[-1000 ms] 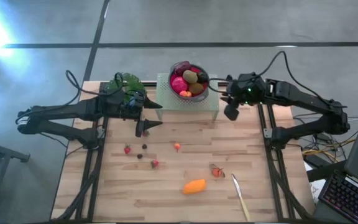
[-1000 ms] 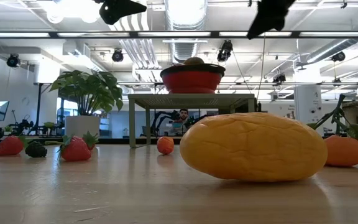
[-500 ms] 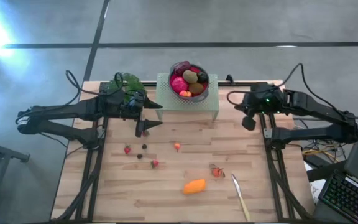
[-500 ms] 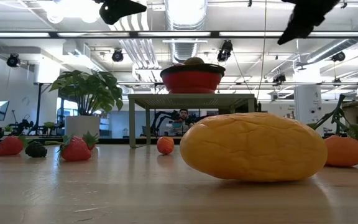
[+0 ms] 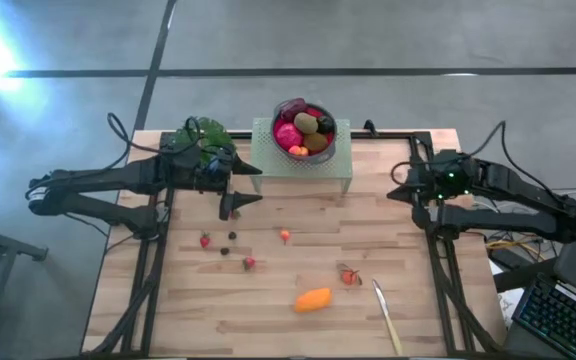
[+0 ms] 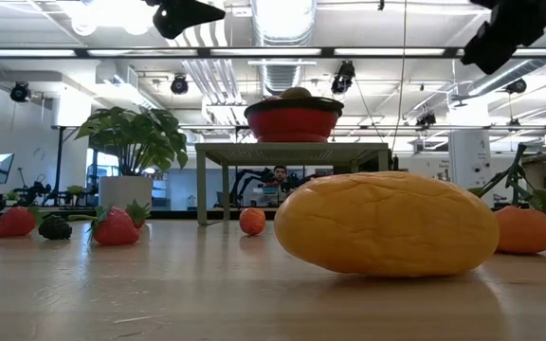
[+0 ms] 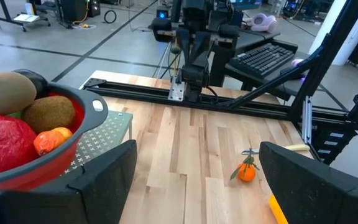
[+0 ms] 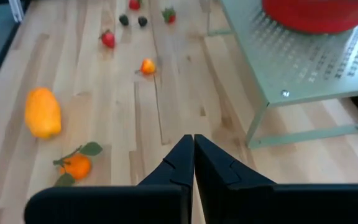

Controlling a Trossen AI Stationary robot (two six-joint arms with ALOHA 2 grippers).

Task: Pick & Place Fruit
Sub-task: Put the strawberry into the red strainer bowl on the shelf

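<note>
Hovering at the table's left beside the potted plant (image 5: 204, 134), my left gripper (image 5: 236, 201) spreads its fingers wide, holding nothing. Strawberries (image 5: 205, 240), dark berries (image 5: 233, 236), an orange oval (image 5: 313, 299) and a leafy tangerine (image 5: 348, 275) lie mid-table; more fruit fills the red bowl (image 5: 305, 128) on the far rack (image 5: 341, 168). My right gripper (image 5: 400, 194), at the right edge, is pinched closed, empty.

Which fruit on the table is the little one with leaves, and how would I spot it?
Start at the raised mesh stand holding the red bowl. Toward the table's front-right, beside the pale utensil, lies the small orange fruit, the only loose orange piece with green leaves attached.
</note>
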